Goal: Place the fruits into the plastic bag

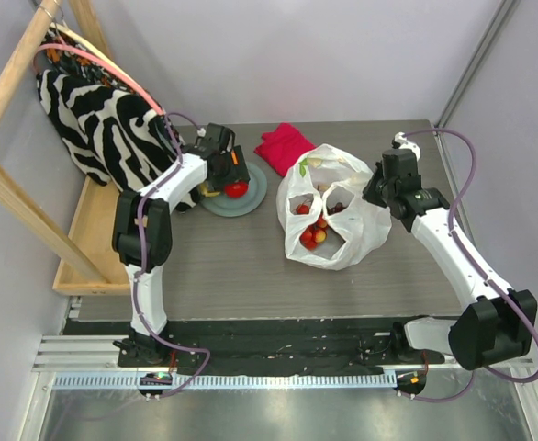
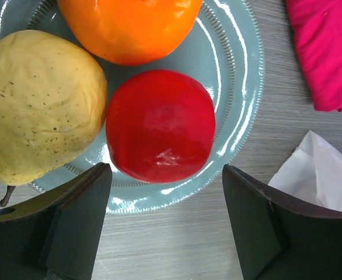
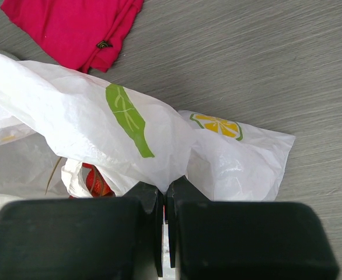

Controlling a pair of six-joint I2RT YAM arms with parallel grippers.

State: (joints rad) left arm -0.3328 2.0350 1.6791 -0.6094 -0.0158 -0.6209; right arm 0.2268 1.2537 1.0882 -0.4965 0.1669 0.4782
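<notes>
A red apple (image 2: 160, 125), a yellow fruit (image 2: 39, 105) and an orange (image 2: 130, 26) lie on a grey-green plate (image 2: 235, 70). My left gripper (image 2: 166, 224) hovers over the plate's near rim, open, its fingers on either side just short of the apple. In the top view it is at the plate (image 1: 251, 200), beside the apple (image 1: 237, 188). The white plastic bag (image 1: 329, 207) with lemon prints lies mid-table, small red fruits (image 1: 310, 230) inside. My right gripper (image 3: 165, 189) is shut on a fold of the plastic bag (image 3: 130, 134) at its right side.
A crimson cloth (image 1: 285, 145) lies behind the bag. A zebra-striped garment hangs from a wooden frame (image 1: 12, 175) at the left. The table's right edge meets a wall.
</notes>
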